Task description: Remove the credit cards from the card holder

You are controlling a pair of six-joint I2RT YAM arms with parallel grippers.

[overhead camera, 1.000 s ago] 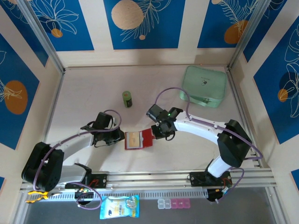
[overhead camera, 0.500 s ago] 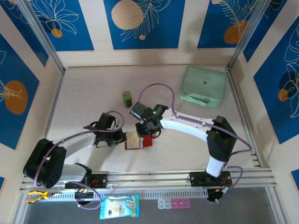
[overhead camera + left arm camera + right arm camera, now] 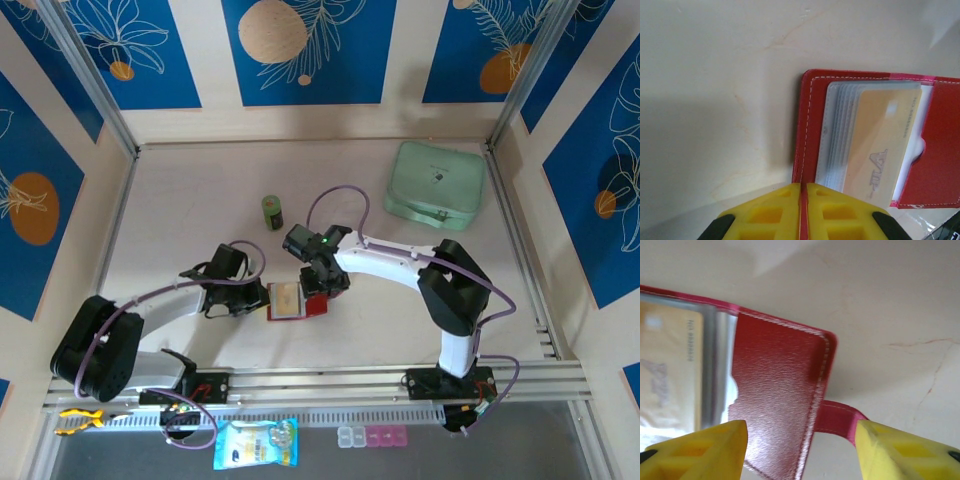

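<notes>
The card holder point(image 3: 807, 125) lies open and flat on the table point(image 3: 180, 220), near the near edge and about midway between my two bases. Its stack of greyish clear sleeves point(image 3: 832, 135) is fanned over the left half. The top credit card point(image 3: 880, 145) is tan with a grey mark, tucked in a sleeve with one end under the red right-hand flap. How many credit cards sit below it I cannot tell.

My left gripper point(image 3: 803, 210) has its yellow fingers pressed together on the left cover. A thin red line of the cover's edge shows between them. I judge this pinch is there to anchor the wallet, so it does not slide when a card is drawn out.

My right gripper point(image 3: 800, 440) hangs over the right flap with its jaws spread, holding nothing. The flap's corner and the red closure tab point(image 3: 837, 417) lie in the gap between the fingers. None of the cards is out yet. To reach the top one I would have to come left past the flap edge and catch the card without the slippery sleeve.

Farther out, a small dark green canister point(image 3: 272, 212) stands beyond the wallet, and a mint-green zip pouch point(image 3: 437, 184) lies in the far right corner, both well apart from the work.
</notes>
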